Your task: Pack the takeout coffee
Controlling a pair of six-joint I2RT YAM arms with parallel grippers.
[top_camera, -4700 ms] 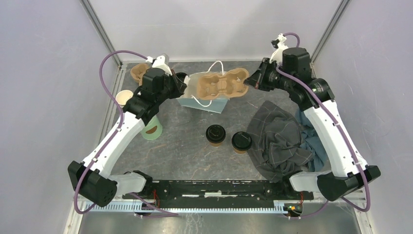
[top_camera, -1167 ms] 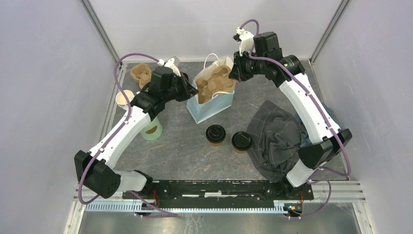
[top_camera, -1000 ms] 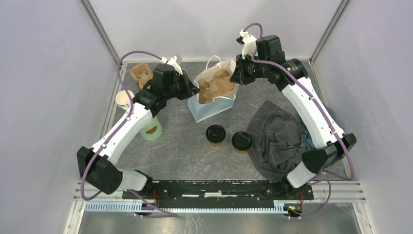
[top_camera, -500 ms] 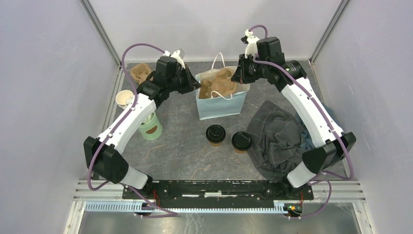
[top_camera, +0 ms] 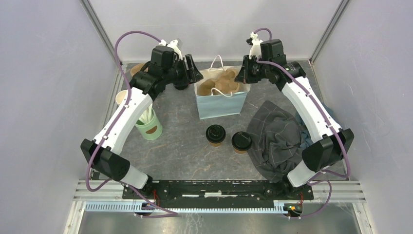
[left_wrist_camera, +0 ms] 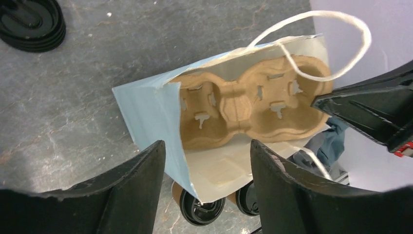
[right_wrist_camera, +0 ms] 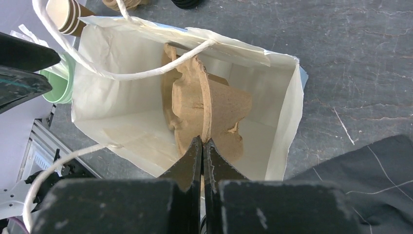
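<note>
holding a pulp cup tray (left_wrist_camera: 243, 109) on edge inside the blue paper bag (top_camera: 220, 103).
clamped on the tray's rim with the right gripper (right_wrist_camera: 203, 141), over the bag's mouth; spread apart and empty at the left gripper (left_wrist_camera: 207, 146), above the bag's other end. standing just in front of the bag, outside it: first coffee cup (top_camera: 215, 134), second coffee cup (top_camera: 241, 141).

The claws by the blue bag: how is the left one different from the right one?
The left claw is open and holds nothing; the right claw is shut on the edge of the brown cup tray. The left claw is off the bag, by its left end; the right claw is over its open top at the right end. Both are black and sit close to the same bag.
</note>
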